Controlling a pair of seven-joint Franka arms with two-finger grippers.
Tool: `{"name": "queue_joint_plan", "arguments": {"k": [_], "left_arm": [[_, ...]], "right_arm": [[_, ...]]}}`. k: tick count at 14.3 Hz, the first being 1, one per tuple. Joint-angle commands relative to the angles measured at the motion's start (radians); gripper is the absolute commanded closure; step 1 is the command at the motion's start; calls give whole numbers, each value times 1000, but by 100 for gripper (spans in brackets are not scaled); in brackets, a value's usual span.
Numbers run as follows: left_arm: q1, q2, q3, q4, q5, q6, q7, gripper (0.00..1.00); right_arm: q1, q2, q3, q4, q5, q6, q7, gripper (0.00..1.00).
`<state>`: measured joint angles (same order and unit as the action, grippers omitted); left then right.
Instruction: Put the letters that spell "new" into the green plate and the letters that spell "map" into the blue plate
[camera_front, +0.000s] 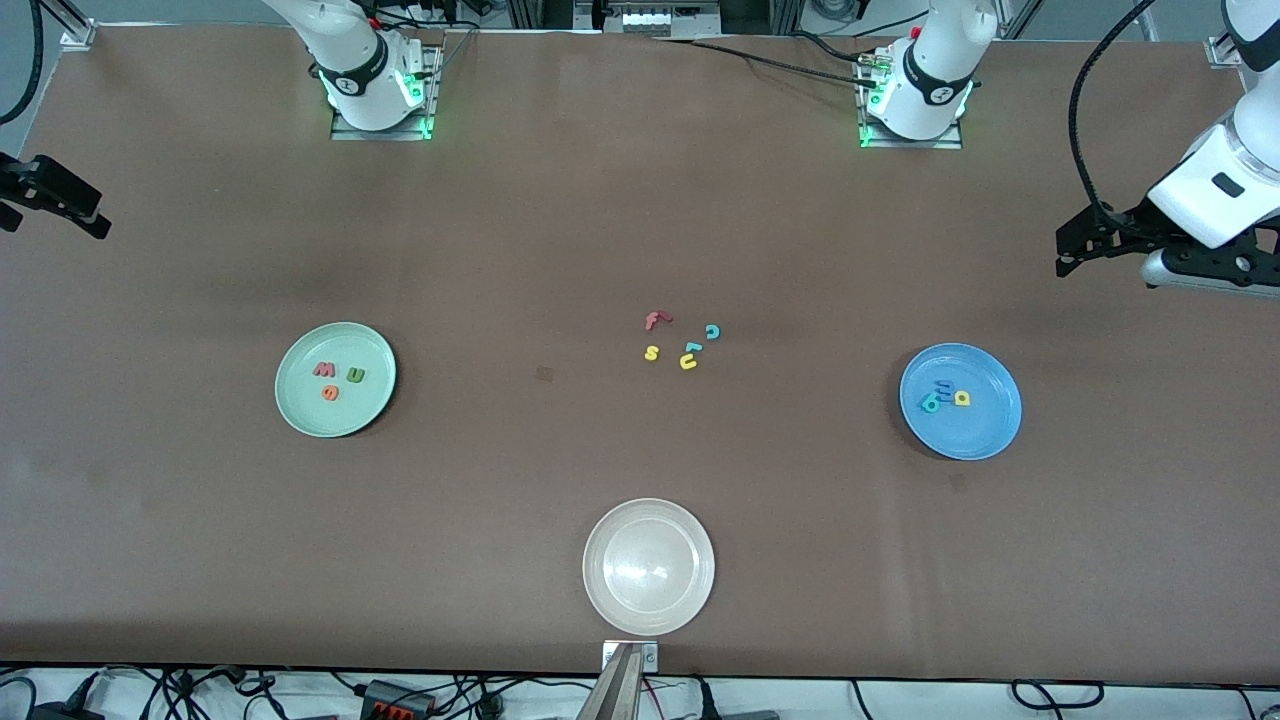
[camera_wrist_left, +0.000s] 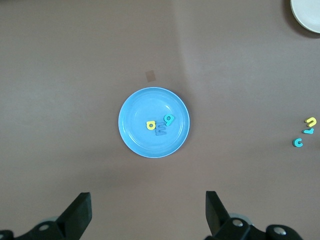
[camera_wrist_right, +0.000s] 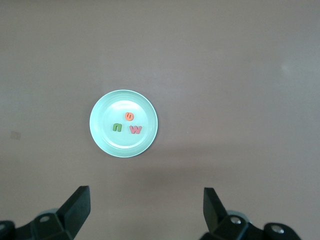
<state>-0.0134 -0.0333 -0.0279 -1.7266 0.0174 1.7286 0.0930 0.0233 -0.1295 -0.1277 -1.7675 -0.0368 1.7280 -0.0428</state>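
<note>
n, e, w sit in green plate; m, a, p in blue plate. Left pincer, right pincer spread, empty, high over bench. Risk: you reach again, scatter sorted letters.

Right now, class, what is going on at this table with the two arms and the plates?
Nothing is being handled. The pale green round plate holds the green n, orange e and pinkish-red w foam letters; the blue round plate holds the blue m, yellow a and teal p foam letters. Five spare foam letters lie mid-table. The left tool and right tool hang open, high above, empty.
</note>
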Motion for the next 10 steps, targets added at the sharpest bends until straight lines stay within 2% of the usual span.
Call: {"name": "queue_joint_plan", "arguments": {"k": [1,3,5,10], "left_arm": [[-5,7,2,18,-19,-1,1,0],[-7,7,0,18,-19,0,1,0],[-7,6,0,18,-19,-3,1,0],[-7,6,0,18,-19,-1,1,0]], "right_arm": [[12,-6,0,8,-11,1,8,0],[-26,-4,0,10,-2,-1,3,0],[-65,-2,48,11,3,-1,3,0],[-57,-5,56,11,1,-2,6,0]]}}
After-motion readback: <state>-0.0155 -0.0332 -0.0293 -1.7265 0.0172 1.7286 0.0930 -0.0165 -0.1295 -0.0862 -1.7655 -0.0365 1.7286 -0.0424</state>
